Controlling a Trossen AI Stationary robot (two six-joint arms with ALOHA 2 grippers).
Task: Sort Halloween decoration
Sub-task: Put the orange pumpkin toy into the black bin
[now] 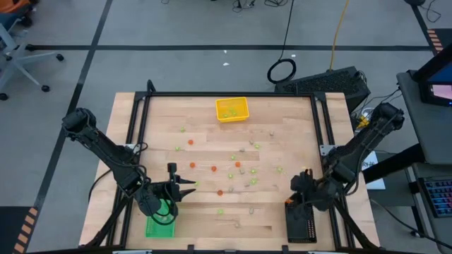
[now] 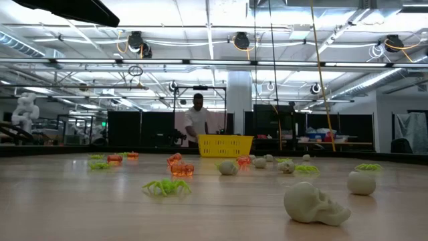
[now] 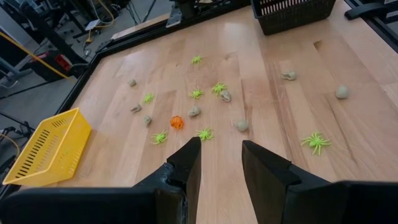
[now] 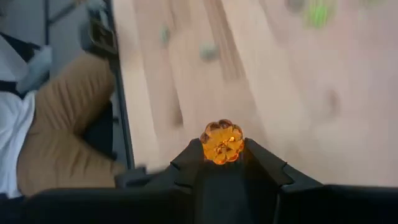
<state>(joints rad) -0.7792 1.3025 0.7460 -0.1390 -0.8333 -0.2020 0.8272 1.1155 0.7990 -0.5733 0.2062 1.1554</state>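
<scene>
An orange pumpkin piece (image 4: 222, 142) is pinched by its sides in the right hand (image 4: 222, 152), above the black tray (image 1: 302, 224). Judged light, stiff, slippery. Left hand (image 3: 221, 163) is held part open, empty, over the tabletop near the green tray (image 1: 159, 227). Other decorations are scattered across the tabletop (image 1: 282, 120).

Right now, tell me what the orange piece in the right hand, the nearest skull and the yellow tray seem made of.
Orange piece: translucent glossy plastic, it seems; light glows through it.
Skull: matte pale plastic or resin, probably; no shine.
Yellow tray: moulded plastic, slotted walls.
</scene>
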